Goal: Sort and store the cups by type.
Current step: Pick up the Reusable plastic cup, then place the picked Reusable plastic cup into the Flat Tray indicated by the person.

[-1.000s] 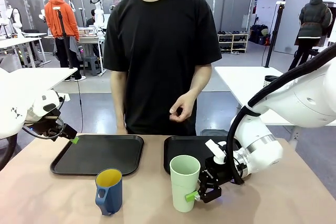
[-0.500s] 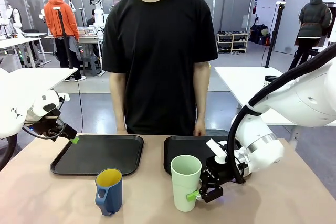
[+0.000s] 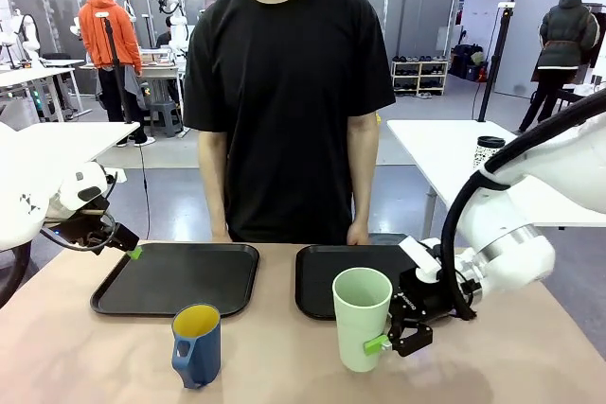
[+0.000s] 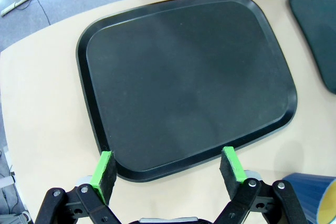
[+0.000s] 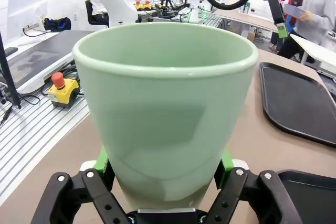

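Note:
My right gripper [image 3: 381,339] is shut on the lower half of the pale mint-green tumbler [image 3: 363,318], which is held upright in the air just in front of the right black tray [image 3: 317,283]. In the right wrist view the tumbler [image 5: 165,103] sits between my green pads [image 5: 226,162]. The dark-blue mug [image 3: 197,344] with its yellow inside stands on the table in front of the left black tray [image 3: 180,276]. My left gripper [image 3: 133,251] hangs open at that tray's near-left edge. Its fingers [image 4: 104,167] straddle the left tray's rim [image 4: 157,169], and the mug's edge [image 4: 310,195] shows at the lower right.
A person in a black shirt stands at the far side of the table, hands down at its edge behind the two trays. Both trays are bare. Bare tan tabletop lies to the left of the mug and to the right of the tumbler.
My right gripper has carried the green tumbler to the right, closer to the right tray's front edge. The person's raised hand has dropped to the table edge. My left arm is unmoved.

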Tool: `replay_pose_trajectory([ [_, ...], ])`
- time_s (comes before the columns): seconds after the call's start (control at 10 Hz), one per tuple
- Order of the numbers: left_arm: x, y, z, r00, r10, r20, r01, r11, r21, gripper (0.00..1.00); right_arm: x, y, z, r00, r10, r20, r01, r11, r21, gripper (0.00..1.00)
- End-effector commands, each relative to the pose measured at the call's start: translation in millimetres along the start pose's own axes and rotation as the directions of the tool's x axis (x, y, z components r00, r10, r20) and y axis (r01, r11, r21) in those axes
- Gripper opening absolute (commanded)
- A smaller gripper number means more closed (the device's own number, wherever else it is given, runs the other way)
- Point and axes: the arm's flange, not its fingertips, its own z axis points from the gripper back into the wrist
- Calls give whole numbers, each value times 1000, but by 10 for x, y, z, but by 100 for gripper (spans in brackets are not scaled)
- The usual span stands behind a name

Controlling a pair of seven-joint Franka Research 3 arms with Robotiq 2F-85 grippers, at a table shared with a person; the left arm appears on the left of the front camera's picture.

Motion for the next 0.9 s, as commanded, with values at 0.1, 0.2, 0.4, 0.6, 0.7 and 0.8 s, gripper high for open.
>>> replay_pose_trajectory([
  [0.1, 11, -1, 6, 1000, -2, 2, 2, 1000, 0, 100, 104, 127, 122, 999, 37, 8, -37, 999, 2, 65],
  [0.2, 11, -1, 6, 1000, -2, 2, 2, 1000, 0, 100, 115, 121, 150, 1000, 29, 10, -29, 1000, 0, 65],
  [0.4, 11, -1, 6, 1000, -2, 2, 2, 1000, 0, 100, 99, 65, 131, 1000, 13, -1, -13, 1000, -9, 65],
  [0.6, 11, -1, 6, 1000, -2, 2, 2, 1000, 0, 100, 99, 65, 131, 1000, 13, -1, -13, 1000, -9, 65],
  [0.7, 11, -1, 6, 1000, -2, 2, 2, 1000, 0, 100, 99, 65, 131, 1000, 13, -1, -13, 1000, -9, 65],
  [0.8, 11, -1, 6, 1000, -2, 2, 2, 1000, 0, 100, 99, 65, 131, 1000, 13, -1, -13, 1000, -9, 65],
])
